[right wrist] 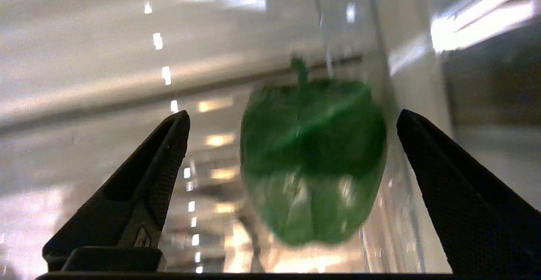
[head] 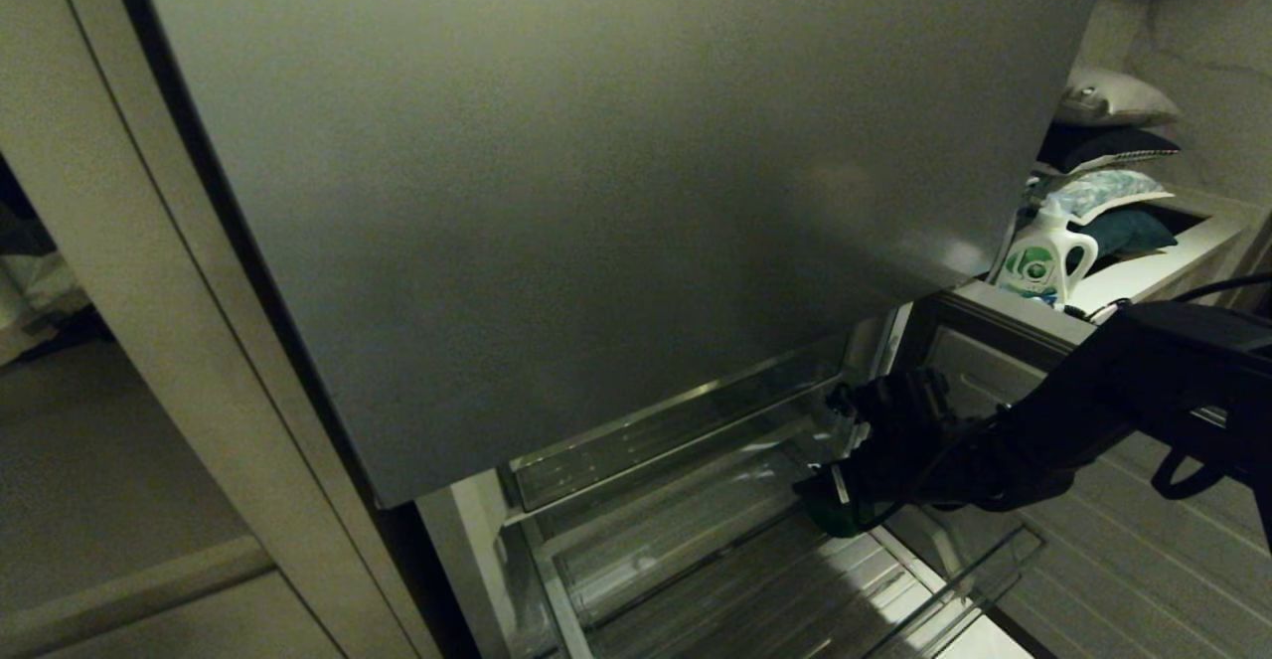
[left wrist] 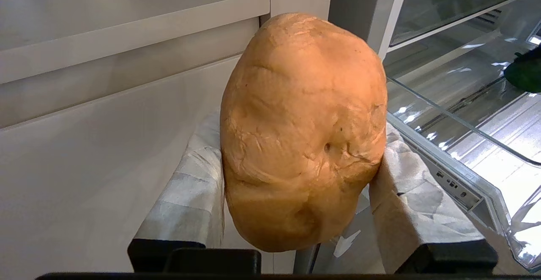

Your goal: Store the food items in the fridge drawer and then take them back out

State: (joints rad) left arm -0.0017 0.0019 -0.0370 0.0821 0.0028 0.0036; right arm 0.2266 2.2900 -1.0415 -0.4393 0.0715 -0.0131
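Reaching wide open around the green pepper [right wrist: 312, 157] in the fridge drawer [head: 954, 589], the right end effector [right wrist: 291, 195] could knock it away; the left end effector [left wrist: 296, 212] holds the bread [left wrist: 302, 132].

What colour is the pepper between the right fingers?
Glossy green pepper, stem included; the right wrist view shows it best.
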